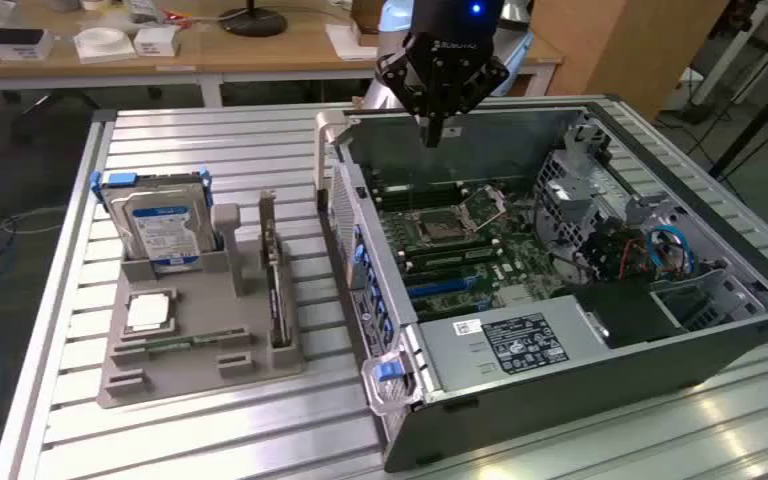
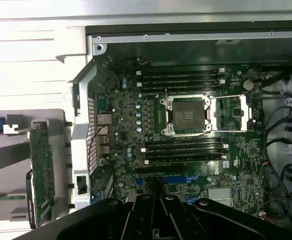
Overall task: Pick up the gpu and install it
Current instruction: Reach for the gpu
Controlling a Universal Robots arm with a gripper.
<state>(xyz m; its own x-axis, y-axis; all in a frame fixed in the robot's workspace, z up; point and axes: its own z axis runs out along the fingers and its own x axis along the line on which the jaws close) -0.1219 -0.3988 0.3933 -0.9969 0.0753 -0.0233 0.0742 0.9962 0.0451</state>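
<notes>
Hovering over open dark metal computer case [image 1: 531,400], frame's upper centre: black gripper [image 1: 431,135], fingers together, empty | green gpu card [image 1: 273,270] standing edgewise in grey holder [image 1: 197,355], exterior view's left | pickup unstarted; grasping is calling for parted fingers

Arm [image 1: 446,25] vertical, jaws closed, pointing straight down
</notes>
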